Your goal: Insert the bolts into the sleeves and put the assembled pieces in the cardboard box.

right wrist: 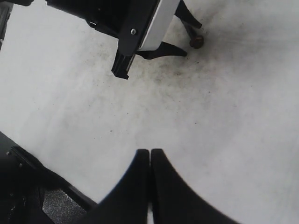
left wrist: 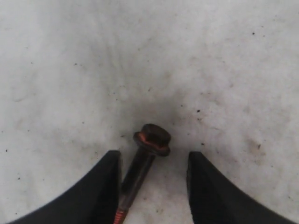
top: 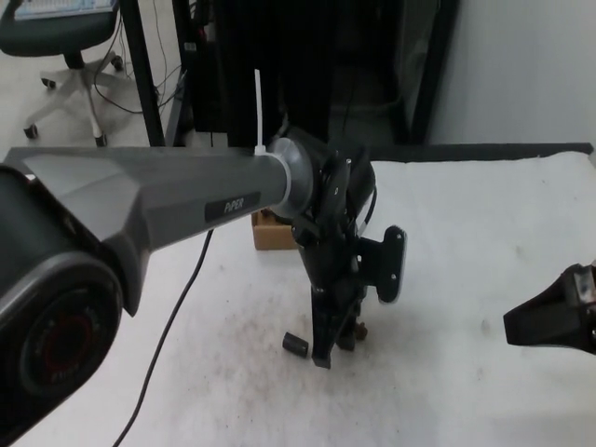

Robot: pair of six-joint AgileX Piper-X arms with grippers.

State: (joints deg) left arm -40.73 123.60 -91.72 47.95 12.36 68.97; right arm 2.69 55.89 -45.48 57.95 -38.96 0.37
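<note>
While your left end effector (left wrist: pixel 154 157) straddles the bolt (left wrist: pixel 150 140) on the surface (left wrist: pixel 219 65) with jaws parted, the shank lies hard by one finger — squeeze unevenly and it could roll or pivot free. Your right end effector (right wrist: pixel 149 156) hangs pinched together, holding nothing.

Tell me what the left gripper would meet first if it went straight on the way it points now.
Probably the bolt, which lies on the bench between its open fingers; the left gripper points down at it. Depth is hard to judge.
</note>
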